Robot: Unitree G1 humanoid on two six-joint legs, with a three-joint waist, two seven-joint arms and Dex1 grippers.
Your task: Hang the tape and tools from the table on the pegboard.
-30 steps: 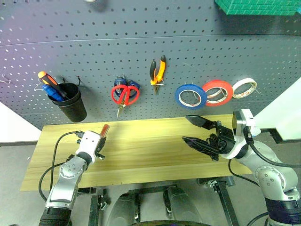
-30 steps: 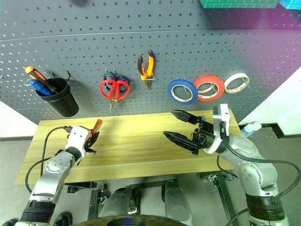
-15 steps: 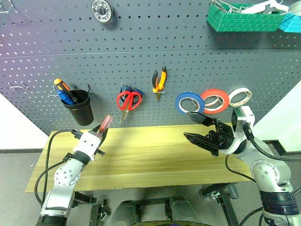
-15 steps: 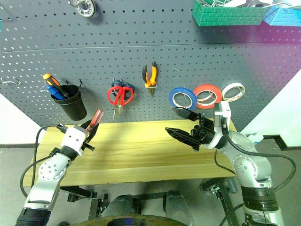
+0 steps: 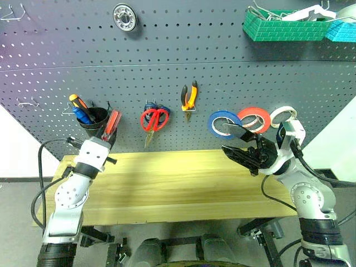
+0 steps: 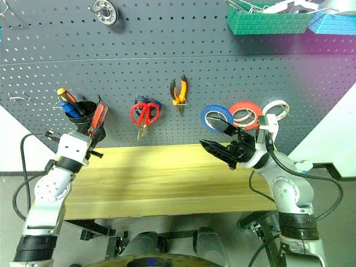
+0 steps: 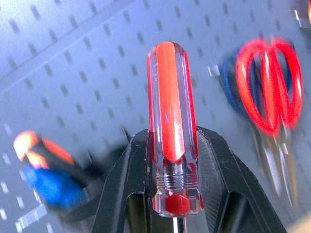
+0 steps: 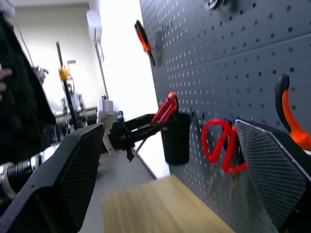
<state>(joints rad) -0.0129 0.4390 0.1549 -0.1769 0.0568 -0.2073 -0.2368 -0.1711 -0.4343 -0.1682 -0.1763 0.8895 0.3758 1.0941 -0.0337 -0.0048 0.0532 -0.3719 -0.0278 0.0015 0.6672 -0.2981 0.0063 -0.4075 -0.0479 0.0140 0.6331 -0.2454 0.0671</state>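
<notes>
My left gripper is shut on the slim red-handled screwdriver, which points handle-up right beside the black cup on the pegboard. In the left wrist view both black fingers clamp the clear red handle. The blue tape, red-handled scissors and orange-and-black pliers hang on the pegboard. My right gripper is open and holds nothing, hovering over the right part of the table just below the blue tape.
The black cup holds orange-and-blue screwdrivers. A red-orange roll and a white roll hang right of the blue tape. Blue-handled scissors sit behind the red ones. A green basket and a blue one hang high up on the right.
My left gripper has risen with the screwdriver from just above the table's left end to beside the black cup. The camera has tilted upward. The right gripper stays open, nearly in place.
</notes>
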